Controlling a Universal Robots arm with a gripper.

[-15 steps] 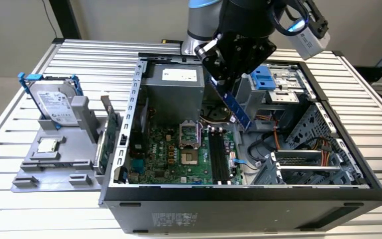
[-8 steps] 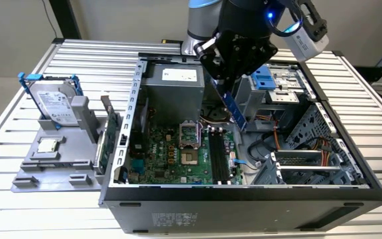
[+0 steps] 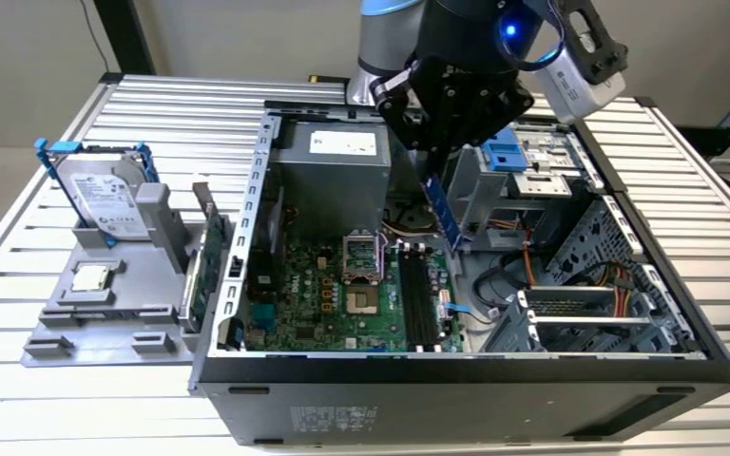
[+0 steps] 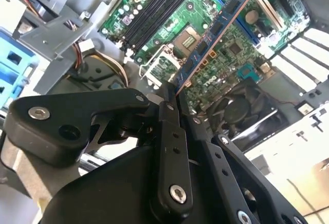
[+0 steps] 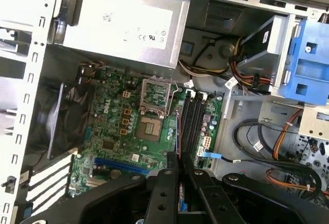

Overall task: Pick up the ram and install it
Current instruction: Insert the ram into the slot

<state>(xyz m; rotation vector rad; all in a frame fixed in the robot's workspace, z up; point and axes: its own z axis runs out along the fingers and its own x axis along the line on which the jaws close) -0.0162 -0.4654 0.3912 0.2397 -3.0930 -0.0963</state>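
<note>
While clamped edge-on between the closed fingers of the gripper [image 4: 172, 100], the ram [image 4: 218, 31] is held tilted above the motherboard [image 3: 339, 299], over the black slots [image 3: 418, 299] inside the open case [image 3: 467, 370].

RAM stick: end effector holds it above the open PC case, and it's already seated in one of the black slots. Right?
Not seated. The end effector does grip the RAM stick above the open PC case, but the second wrist view shows the stick hanging in the air over the motherboard, with the black slots empty.
</note>
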